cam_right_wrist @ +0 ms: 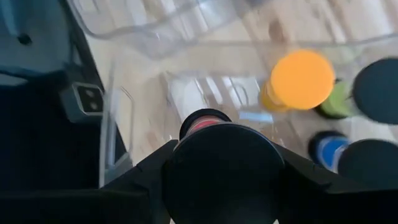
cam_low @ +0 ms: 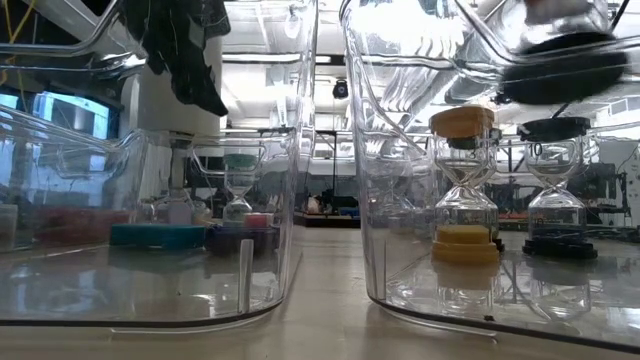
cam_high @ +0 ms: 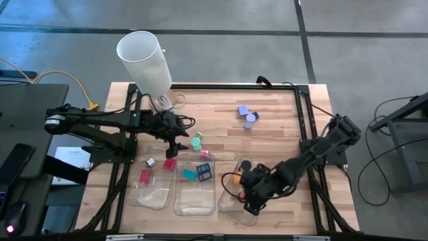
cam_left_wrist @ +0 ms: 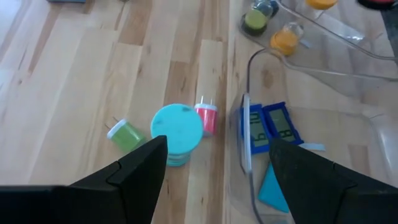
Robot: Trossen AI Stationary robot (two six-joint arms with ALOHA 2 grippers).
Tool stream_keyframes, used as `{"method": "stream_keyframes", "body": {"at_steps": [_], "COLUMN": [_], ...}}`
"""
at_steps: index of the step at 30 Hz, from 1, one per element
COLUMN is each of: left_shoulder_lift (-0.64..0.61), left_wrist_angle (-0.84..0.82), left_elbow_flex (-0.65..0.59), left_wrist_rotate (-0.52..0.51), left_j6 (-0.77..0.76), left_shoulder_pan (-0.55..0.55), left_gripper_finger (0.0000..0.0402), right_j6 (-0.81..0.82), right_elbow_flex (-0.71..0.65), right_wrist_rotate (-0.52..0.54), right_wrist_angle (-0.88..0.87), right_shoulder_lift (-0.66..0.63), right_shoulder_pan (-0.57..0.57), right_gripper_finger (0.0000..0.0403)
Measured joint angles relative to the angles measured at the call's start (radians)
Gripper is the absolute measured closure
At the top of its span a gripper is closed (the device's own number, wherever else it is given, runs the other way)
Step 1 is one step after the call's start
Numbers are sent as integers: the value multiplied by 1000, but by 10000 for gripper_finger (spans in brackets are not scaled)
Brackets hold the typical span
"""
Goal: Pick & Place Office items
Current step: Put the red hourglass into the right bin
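My right gripper (cam_high: 249, 199) hangs over the right clear tray (cam_high: 231, 209), shut on a black-capped sand timer (cam_right_wrist: 224, 168). In that tray stand an orange timer (cam_right_wrist: 303, 79), a black one (cam_low: 555, 190), a green one (cam_right_wrist: 336, 102) and a blue one (cam_right_wrist: 328, 149). My left gripper (cam_high: 179, 142) is open above the wood, just left of a teal round cap (cam_left_wrist: 177, 129), a green piece (cam_left_wrist: 124, 134) and a pink piece (cam_left_wrist: 207, 117). Blue blocks (cam_left_wrist: 270, 127) and a teal block (cam_left_wrist: 273, 186) lie in the middle tray (cam_high: 195, 197). My right gripper pinches the timer's round black top cap (cam_right_wrist: 186, 155) between its two fingers (cam_right_wrist: 146, 171), one on each side of the rim. The fingers slant steeply down from above. The timer hangs upright below them, its pink-red bulb (cam_right_wrist: 202, 122) showing, clear of the tray floor.
A tall white cylinder (cam_high: 144, 60) stands at the far left. Purple pieces (cam_high: 247, 115) lie toward the back of the table, a little right of its middle. A left clear tray (cam_high: 150, 191) holds a red piece (cam_high: 144, 176); a pink cube (cam_high: 169, 163) and a small white cube (cam_high: 151, 162) lie beside it.
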Motion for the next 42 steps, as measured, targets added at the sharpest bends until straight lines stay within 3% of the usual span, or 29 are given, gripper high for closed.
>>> {"method": "stream_keyframes", "body": {"at_steps": [7, 12, 29, 42], "left_shoulder_lift": [0, 0, 0, 0], "left_wrist_angle": [5, 5, 60, 70], "left_elbow_flex": [0, 0, 0, 0], "left_wrist_rotate": [-2, -2, 1, -2], "left_j6": [0, 0, -19, -42], "left_shoulder_pan": [-33, -62, -153, -228], "left_gripper_finger": [126, 126, 126, 126], "right_j6": [33, 44, -95, -3], "right_elbow_flex": [0, 0, 0, -42], "right_wrist_rotate": [-28, 22, 44, 14], "right_wrist_angle": [-100, -189, -109, -83], "right_shoulder_lift": [68, 110, 163, 163], "right_shoulder_pan": [-3, -3, -22, -62], "right_gripper_finger": [208, 208, 208, 207]}}
